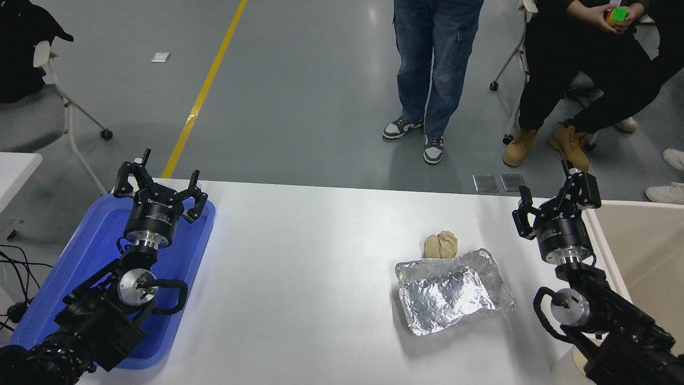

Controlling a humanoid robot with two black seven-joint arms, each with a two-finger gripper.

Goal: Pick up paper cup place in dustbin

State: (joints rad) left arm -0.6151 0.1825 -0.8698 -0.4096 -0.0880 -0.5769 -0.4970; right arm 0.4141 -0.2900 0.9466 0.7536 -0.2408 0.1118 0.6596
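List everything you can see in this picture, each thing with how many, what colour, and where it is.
Crumpled tan paper ball: one, tan, on the table right of centre, just behind the foil tray.
Crinkled silver foil tray: one, silver, on the table right of centre.
Shallow blue plastic tray: one, blue, at the table's left end, under the left arm.
Large beige rectangular plastic bin: one, beige, off the table's right end.
White table: one, white, across the foreground.
Paper cup: one, whitish, at the table's near right, partly hidden under the right arm.
People: three at the far side, one standing in jeans, one seated in black, one with only white sneakers showing at the right edge.
Left gripper: black, open, over the blue tray.
Right gripper: black, open, at the bin's near edge.
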